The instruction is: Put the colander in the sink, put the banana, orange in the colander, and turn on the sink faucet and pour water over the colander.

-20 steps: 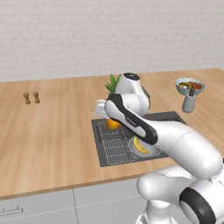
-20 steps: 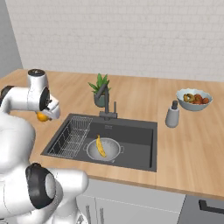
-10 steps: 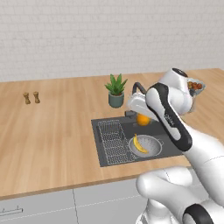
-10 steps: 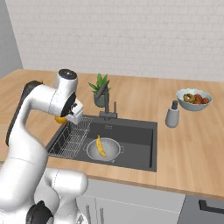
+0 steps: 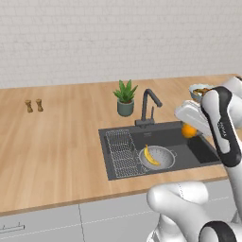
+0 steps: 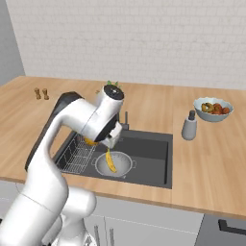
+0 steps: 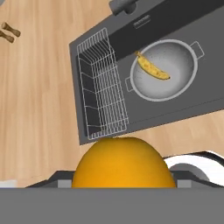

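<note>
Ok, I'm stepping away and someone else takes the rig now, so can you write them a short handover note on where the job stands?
Claw: shut on the orange, carried in the air above the sink.
Colander: already in the sink, beside the wire rack.
Banana: lying inside the colander.
Sink faucet: no water running.
Done: colander placed, banana in.
Left: bring the orange over the colander and release it, then turn on the faucet and pour water over the colander.

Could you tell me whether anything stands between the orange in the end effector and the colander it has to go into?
Nothing visible does. The end effector holds the orange above the sink, and the hand view looks straight down at the colander, whose bowl is open apart from the banana lying inside. The wire rack sits off to one side.
</note>
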